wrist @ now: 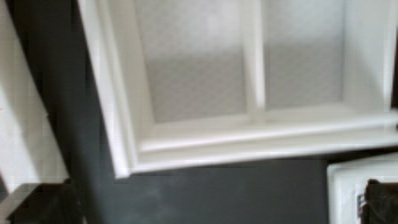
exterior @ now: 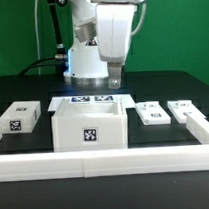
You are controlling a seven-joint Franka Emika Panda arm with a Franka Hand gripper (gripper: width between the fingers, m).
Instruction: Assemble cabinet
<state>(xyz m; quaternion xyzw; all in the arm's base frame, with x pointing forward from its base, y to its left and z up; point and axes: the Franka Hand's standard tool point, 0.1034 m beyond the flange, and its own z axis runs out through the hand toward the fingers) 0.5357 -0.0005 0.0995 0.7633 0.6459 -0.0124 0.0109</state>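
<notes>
On table (exterior: 26,89): boxy wht plastic cabinet (exterior: 90,130)

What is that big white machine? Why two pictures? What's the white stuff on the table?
It is a robot arm with a two-finger gripper at its end. One picture comes from a camera off the arm that sees the whole table. The big open white box is the cabinet. Small white blocks lie beside it: one on the exterior view's left, two on its right. The other picture comes from a wrist camera, close above the cabinet. I see nothing held, and the gripper is open.
</notes>
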